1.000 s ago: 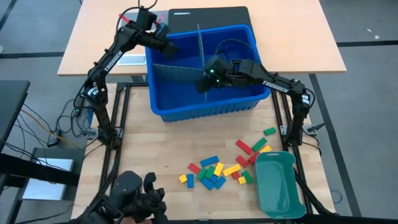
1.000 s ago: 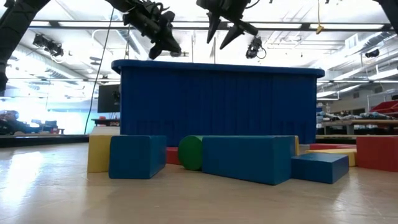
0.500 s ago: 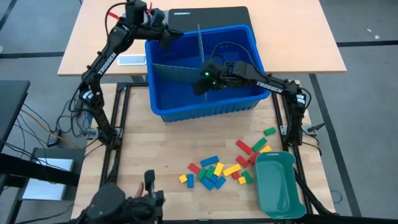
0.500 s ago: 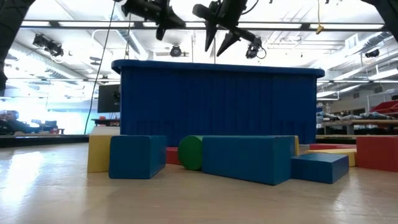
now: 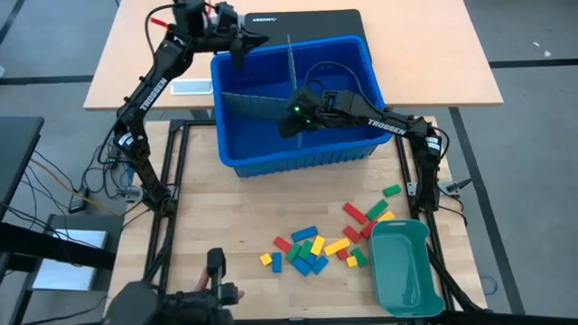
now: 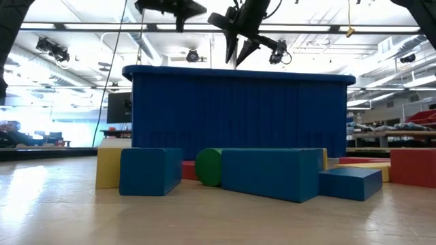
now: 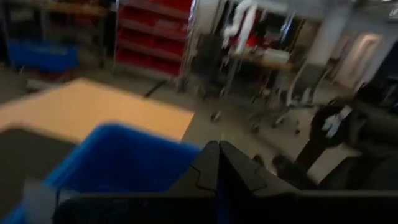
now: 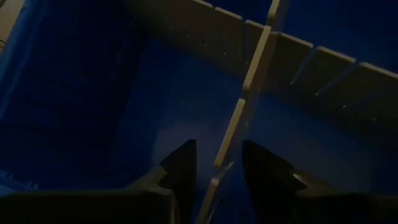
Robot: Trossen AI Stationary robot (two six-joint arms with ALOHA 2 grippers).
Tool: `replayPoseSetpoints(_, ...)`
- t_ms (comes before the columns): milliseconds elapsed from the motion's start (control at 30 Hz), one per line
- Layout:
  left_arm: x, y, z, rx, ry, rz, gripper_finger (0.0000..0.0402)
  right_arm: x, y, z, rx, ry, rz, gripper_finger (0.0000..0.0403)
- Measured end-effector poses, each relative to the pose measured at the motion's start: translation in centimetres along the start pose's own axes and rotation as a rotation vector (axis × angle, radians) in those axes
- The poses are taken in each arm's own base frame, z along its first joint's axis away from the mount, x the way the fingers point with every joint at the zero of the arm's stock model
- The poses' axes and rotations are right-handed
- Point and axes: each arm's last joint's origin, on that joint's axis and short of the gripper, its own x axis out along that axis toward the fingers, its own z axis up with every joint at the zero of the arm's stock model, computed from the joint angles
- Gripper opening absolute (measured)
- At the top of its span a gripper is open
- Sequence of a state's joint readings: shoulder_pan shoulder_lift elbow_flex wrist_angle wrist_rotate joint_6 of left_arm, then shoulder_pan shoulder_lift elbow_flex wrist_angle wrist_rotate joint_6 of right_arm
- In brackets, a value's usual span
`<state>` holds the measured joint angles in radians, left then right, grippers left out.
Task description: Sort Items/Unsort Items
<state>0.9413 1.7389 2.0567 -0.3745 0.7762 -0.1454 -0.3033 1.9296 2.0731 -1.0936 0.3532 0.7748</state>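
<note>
The items, small red, yellow, green and blue blocks (image 5: 316,246), lie loose on the wooden table near its front; the low view shows them close up (image 6: 272,173). My right gripper (image 8: 217,165) is above the blue bin (image 5: 262,153). It is open, slants down, and has one finger on each side of the top edge of a grey divider sheet (image 8: 239,115), with a little room on both sides. My left gripper (image 5: 257,41) is shut on nothing and points level above the bin's far left corner.
A second slotted grey divider (image 5: 253,101) crosses the bin from left to right. A teal tray (image 5: 406,266) lies at the near right beside the blocks. A dark mat (image 5: 307,23) lies behind the bin. A person (image 5: 176,302) is at the near edge, left of centre.
My left gripper has risen and tipped up from slanting down to level, going toward the far edge above the bin's corner. My right gripper has sunk a little over the divider and its fingers have drawn closer together.
</note>
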Motion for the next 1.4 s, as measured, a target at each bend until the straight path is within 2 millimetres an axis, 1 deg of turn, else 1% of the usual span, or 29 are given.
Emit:
replayPoseSetpoints(133,-0.2,-0.7,1.6,0.014,-0.105,-0.089,0.0016,0.0,0.0,0.0,-0.014,0.0,0.0,0.0076)
replayPoseSetpoints(267,-0.1,-2.0,3.2,0.026,-0.232,-0.175,0.0016,0.0,0.0,0.0,-0.018,-0.005,-0.006,0.0029)
replayPoseSetpoints(333,-0.1,-2.7,4.0,0.033,-0.293,-0.223,0.0016,0.0,0.0,0.0,-0.018,-0.005,-0.007,0.0013)
replayPoseSetpoints(400,-0.3,-3.4,4.6,0.032,-0.335,-0.277,0.0016,0.0,0.0,0.0,-0.018,-0.005,-0.008,0.0008)
replayPoseSetpoints(500,-0.6,-3.7,4.8,0.015,-0.337,-0.323,0.0016,0.0,0.0,0.0,-0.019,-0.003,-0.005,0.0012)
replayPoseSetpoints(600,-0.4,-3.5,4.4,-0.01,-0.282,-0.343,0.0016,0.2,-0.1,-0.1,-0.024,-0.001,-0.003,0.0014)
replayPoseSetpoints(867,0.4,-2.6,2.5,-0.028,-0.142,-0.289,0.0016,2.0,-0.4,-1.1,-0.029,0.017,-0.017,0.001)
replayPoseSetpoints(1100,0.5,-2.3,1.9,-0.031,-0.098,-0.262,0.0016,2.3,-0.1,-1.1,-0.038,0.003,0.012,0.0014)
replayPoseSetpoints(1233,0.6,-2.1,1.3,-0.041,-0.059,-0.246,0.0016,1.2,0.0,-0.1,-0.039,-0.014,0.045,0.0044)
replayPoseSetpoints(1300,0.7,-2.1,1.2,-0.049,-0.049,-0.243,0.0016,0.5,0.1,0.4,-0.055,-0.022,0.054,0.0069)
replayPoseSetpoints(1400,0.7,-2.1,1.2,-0.049,-0.049,-0.243,0.0016,-0.9,0.2,1.8,-0.04,-0.087,0.084,0.0112)
